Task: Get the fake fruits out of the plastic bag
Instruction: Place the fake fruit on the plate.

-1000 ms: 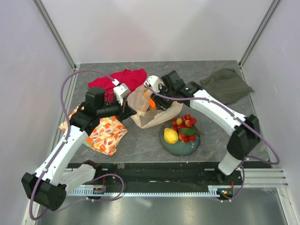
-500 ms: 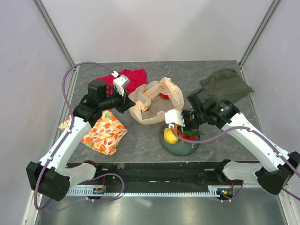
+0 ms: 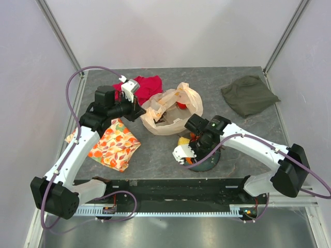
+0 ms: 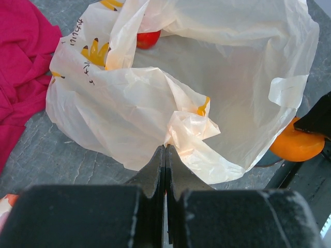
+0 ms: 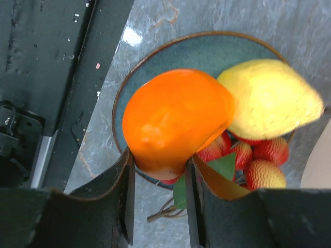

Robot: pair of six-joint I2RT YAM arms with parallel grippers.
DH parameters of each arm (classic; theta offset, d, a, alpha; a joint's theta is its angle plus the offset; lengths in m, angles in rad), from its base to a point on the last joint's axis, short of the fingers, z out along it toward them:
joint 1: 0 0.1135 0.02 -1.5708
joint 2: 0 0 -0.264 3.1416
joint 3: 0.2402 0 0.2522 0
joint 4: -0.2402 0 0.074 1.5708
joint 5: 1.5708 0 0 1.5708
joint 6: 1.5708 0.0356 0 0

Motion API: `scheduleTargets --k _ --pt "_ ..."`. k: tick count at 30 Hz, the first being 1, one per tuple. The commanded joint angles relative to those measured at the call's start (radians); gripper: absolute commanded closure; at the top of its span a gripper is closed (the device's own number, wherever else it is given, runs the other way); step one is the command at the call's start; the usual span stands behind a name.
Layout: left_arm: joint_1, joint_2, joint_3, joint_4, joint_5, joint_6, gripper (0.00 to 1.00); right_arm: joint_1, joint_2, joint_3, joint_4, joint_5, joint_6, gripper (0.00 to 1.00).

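Your right gripper [image 5: 158, 168] has the orange [image 5: 176, 119] clamped, jaws spread about the fruit's width. It hangs just over the near-left part of the plate [image 5: 199, 51], right beside the yellow fruit [image 5: 269, 98] and the red berries [image 5: 264, 173] already lying there. So you're on the drop-off. Ease down a touch, open the jaws, and let the orange settle on the bare patch so it can't roll over the rim.

On the left, your left gripper [image 4: 165, 155] has its jaws pressed tight on a fold of the plastic bag [image 4: 129, 113] at its left edge. That holds the mouth up off the bench [image 3: 155, 152], just right of the red cloth [image 3: 145, 85]. A red fruit [image 4: 148, 39] shows at the bag's far side, seemingly still inside, so that one looks next.

A second ago the right arm was up at the bag with the orange, and the bag was already held open. Now the bag still gapes, and the arm has swung round to the plate.
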Motion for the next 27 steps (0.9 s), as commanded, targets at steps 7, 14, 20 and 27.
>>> scheduleTargets --k 7,14,20,27 --pt "0.008 -0.004 0.015 -0.015 0.006 -0.018 0.98 0.093 -0.05 -0.126 0.151 0.129 0.064 0.99" --pt "0.008 -0.01 0.003 -0.017 0.034 -0.027 0.98 0.127 -0.085 -0.19 0.28 0.172 0.147 0.86" --pt "0.008 -0.019 -0.005 -0.021 0.046 -0.053 0.98 0.133 -0.085 -0.19 0.268 0.16 0.177 0.48" --pt "0.008 -0.025 -0.017 -0.018 0.054 -0.055 0.99 0.135 -0.127 -0.224 0.307 0.17 0.2 0.33"
